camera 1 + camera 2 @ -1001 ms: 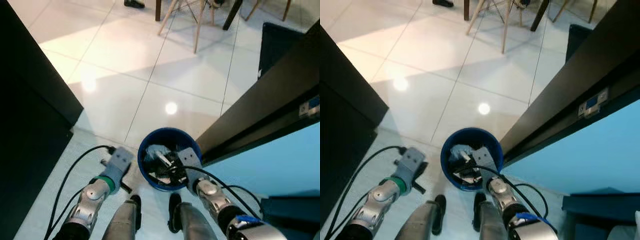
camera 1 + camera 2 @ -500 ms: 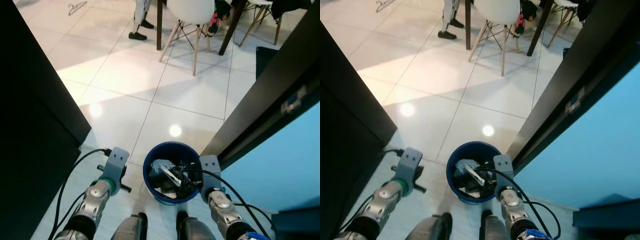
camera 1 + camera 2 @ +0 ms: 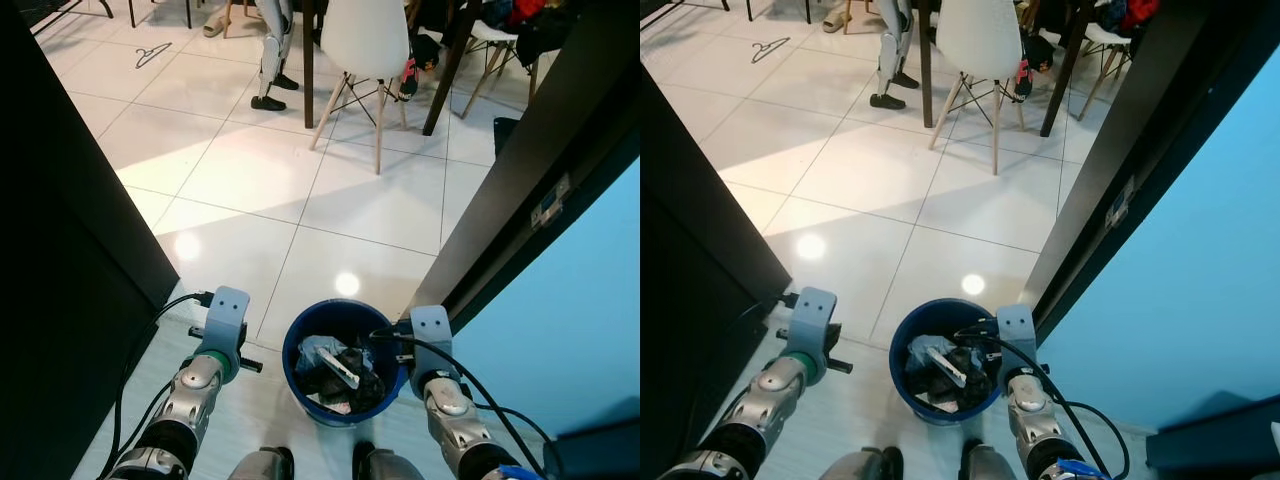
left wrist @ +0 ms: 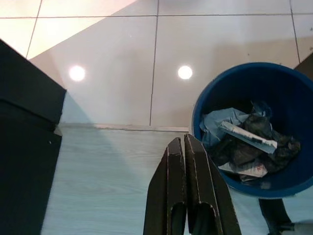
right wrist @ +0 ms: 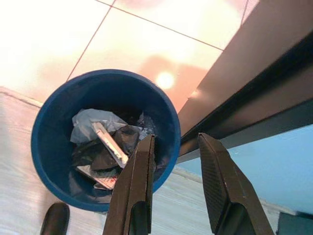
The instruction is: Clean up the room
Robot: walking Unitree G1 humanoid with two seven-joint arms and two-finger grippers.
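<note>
White floor tiles stretch from the blue bin toward a white chair and a humanoid robot's legs far beyond it. The bin, stuffed with dark and pale rubbish, stands against the dark door frame.

The risk I see: the right gripper, fingers apart and empty, straddles the bin's rim on the door-frame side, so a careless swing could tip the bin and spill it. The left gripper hangs on the bin's opposite side, fingers pressed together, holding nothing.

Bright, sharp frames; ceiling lamps glare on the glossy floor tiles.
</note>
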